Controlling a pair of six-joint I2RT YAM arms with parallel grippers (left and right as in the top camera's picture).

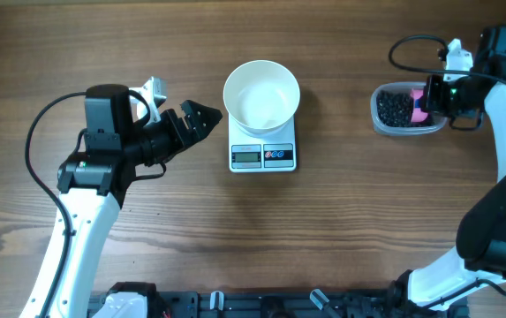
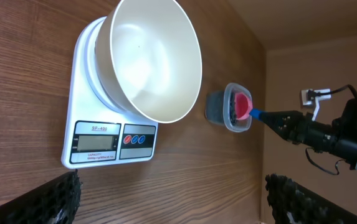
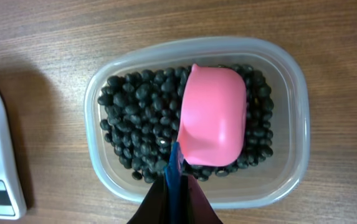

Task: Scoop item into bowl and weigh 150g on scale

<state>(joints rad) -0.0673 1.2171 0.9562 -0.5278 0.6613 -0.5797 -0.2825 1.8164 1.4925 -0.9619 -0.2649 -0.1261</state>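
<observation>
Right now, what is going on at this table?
The right gripper is shut on the blue handle of the pink scoop. The scoop's head rests on the black beans inside the clear tub. The white bowl stands on the scale in the middle and is empty, so no beans have gone into it yet. The left gripper is open, holds nothing, and is just beside the scale.
</observation>
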